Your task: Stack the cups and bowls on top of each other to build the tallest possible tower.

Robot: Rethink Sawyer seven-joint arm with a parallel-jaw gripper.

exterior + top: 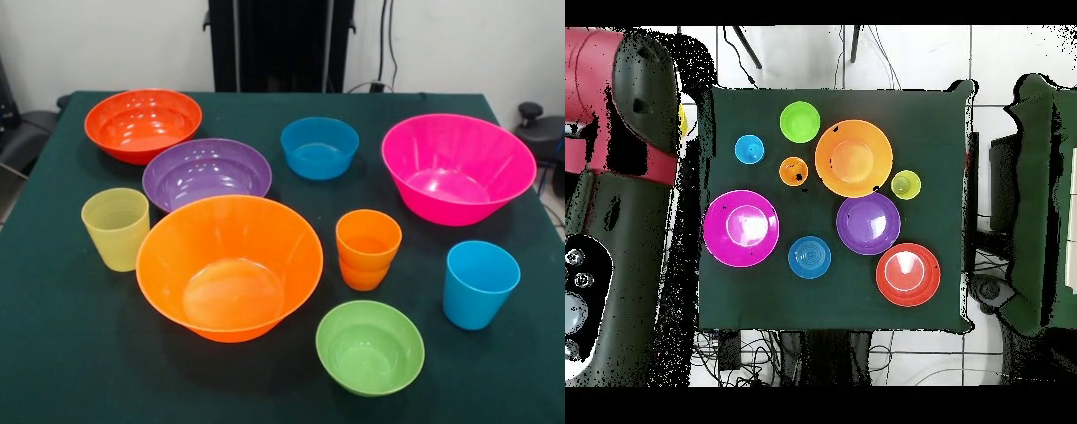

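The tower is not standing anywhere yet: every vessel is sitting on its own on the dark green cloth table (53, 353), so nearly all of the stacking is lying ahead.

The one possible exception is the orange cup (368, 247), right of centre. It is showing a stepped side, as if it were resting inside a second cup of much the same colour, though I cannot tell for sure.

The large orange bowl (229, 265) is sitting near and left of centre, with the purple bowl (207, 172) just beside it on the far side. The red-orange bowl (143, 124) is lying farther still to the left. The hot pink bowl (457, 168) is occupying the far right and the blue bowl (320, 147) the far middle. The lime green bowl (370, 346) is sitting nearest, and the sky blue cup (479, 283) is standing to its right. The ribbed yellow-green cup (116, 228) is standing at the left.

All of them are looking like glossy, thin, slightly translucent plastic. The bowls are round with flared walls and small flat bottoms. The cups are tapered and handleless, one with fine horizontal ribs. Such smooth, tapering shapes are likely to nest rather than add much height.

The arm (625, 200) is hanging off the table's edge in the overhead view. Its claw is showing in neither view, so I cannot tell whether it is apart or together.
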